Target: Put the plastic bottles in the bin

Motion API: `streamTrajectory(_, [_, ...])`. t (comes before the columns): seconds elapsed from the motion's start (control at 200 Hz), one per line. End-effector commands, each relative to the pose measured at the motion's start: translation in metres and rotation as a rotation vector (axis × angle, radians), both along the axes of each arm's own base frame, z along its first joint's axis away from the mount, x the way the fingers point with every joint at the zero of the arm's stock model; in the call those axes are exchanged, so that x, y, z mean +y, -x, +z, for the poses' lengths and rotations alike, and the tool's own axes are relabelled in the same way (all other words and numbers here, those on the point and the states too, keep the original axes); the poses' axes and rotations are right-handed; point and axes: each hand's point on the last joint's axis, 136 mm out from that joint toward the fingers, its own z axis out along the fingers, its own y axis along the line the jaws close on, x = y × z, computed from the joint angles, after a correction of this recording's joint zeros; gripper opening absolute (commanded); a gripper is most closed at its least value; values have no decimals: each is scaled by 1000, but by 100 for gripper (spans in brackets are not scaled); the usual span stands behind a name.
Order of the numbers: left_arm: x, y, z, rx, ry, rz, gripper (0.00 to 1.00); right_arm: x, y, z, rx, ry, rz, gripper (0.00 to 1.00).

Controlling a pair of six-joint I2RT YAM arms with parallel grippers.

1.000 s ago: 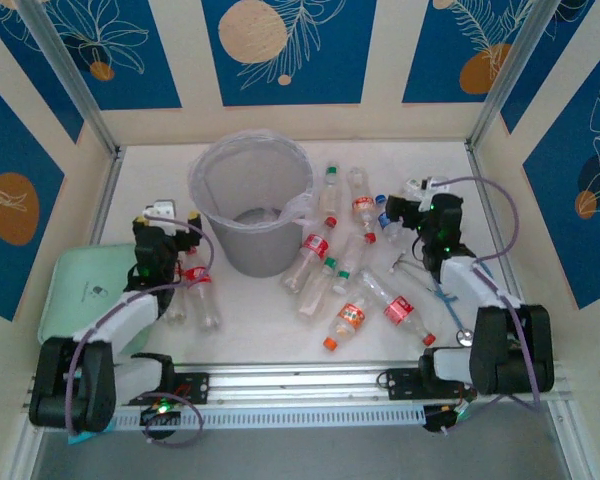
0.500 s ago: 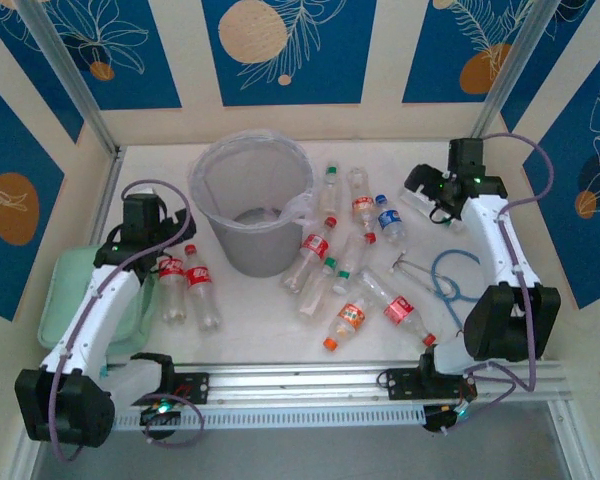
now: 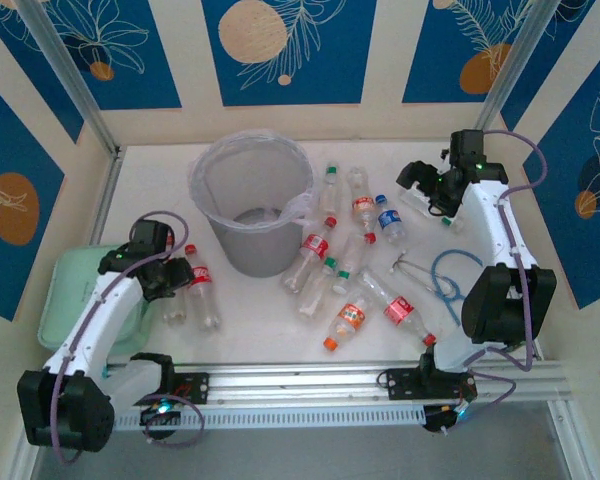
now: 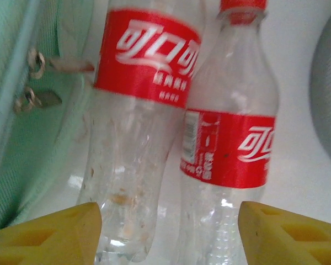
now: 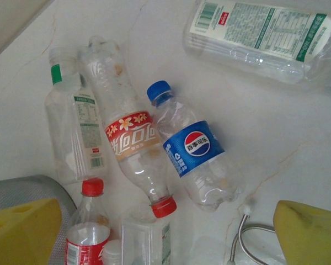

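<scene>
Two red-labelled plastic bottles lie side by side next to the green tray. My left gripper hangs just over their bases, its yellow fingertips apart on either side of the pair; I cannot tell whether they touch. In the top view the left gripper is at these bottles. My right gripper is open above a blue-labelled bottle, with nothing held. From above, the right gripper hovers at the back right. Several more bottles lie right of the grey bin.
The pale green tray lies left of the left gripper, its zipper pulls close to the bottles. A stethoscope lies at the right, its tube near my right fingertip. A large white-green labelled bottle lies beyond.
My left gripper has come down toward the near side onto the two red-labelled bottles and its jaws have narrowed. The right gripper turned but stayed at the back right.
</scene>
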Motion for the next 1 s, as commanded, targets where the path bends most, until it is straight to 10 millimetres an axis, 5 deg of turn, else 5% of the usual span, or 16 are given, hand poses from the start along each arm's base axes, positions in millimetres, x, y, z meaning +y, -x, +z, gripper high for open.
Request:
streamTrajectory(0.0, [2,7,-14,31,15,56,67,7,4,0,18,-29,45,99])
streamTrajectory(0.32, [8,5,-52,100,-22,80,60,12,7,-16,51,-41,68,99])
streamTrajectory(0.505, [6,2,-69,104,-5,102,69,20,4,-21,55,-66,78,99])
streamTrajectory(0.59, [1,0,-72,97,22,107,59,24,2,-20,58,-64,90,99])
streamTrajectory(0.785, [3,-9,-47,39,18,106,44,24,-3,-12,38,-45,99,99])
streamTrajectory(0.996, [17,-21,17,-97,-49,128,42,29,-10,8,-11,-85,94,99])
